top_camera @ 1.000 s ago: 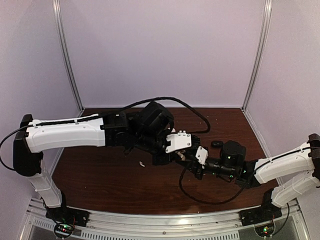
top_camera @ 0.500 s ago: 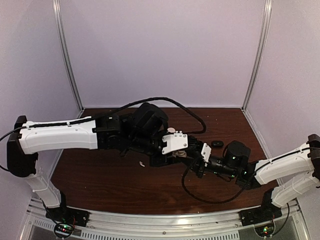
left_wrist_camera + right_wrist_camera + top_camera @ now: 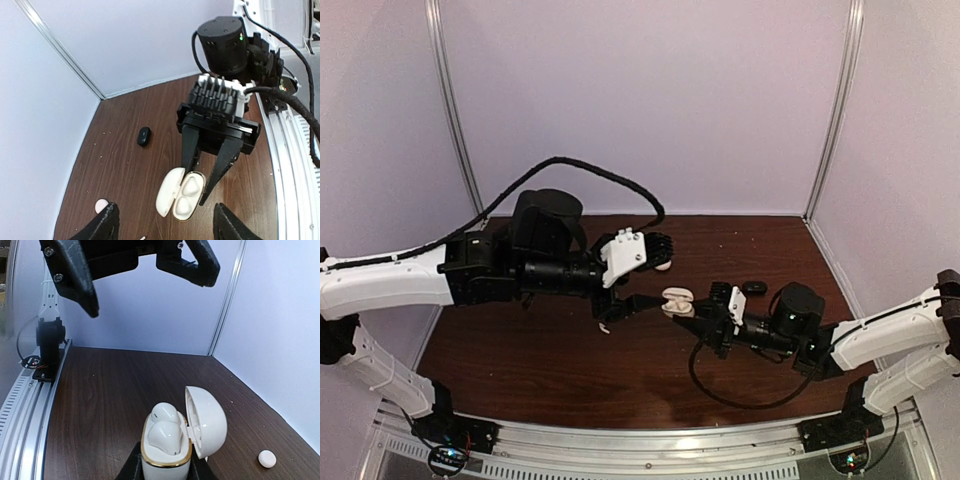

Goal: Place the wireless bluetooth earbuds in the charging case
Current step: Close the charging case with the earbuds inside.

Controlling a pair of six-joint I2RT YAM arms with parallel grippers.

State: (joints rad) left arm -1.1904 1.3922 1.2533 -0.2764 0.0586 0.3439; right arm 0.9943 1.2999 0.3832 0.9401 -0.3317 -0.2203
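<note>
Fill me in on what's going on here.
The right gripper holds an open white case with two whitish earbuds seated in it. The left gripper faces it, open and empty, clear of the case. A black earbud lies loose on the table, not yet in any case.

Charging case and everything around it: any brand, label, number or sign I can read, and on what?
No readable text in any view.
On the charging case: plain white shell, gold rim, no logo or print showing.
On the earbuds seated in it: unmarked.
On the small black object on the table: too small to tell.
</note>
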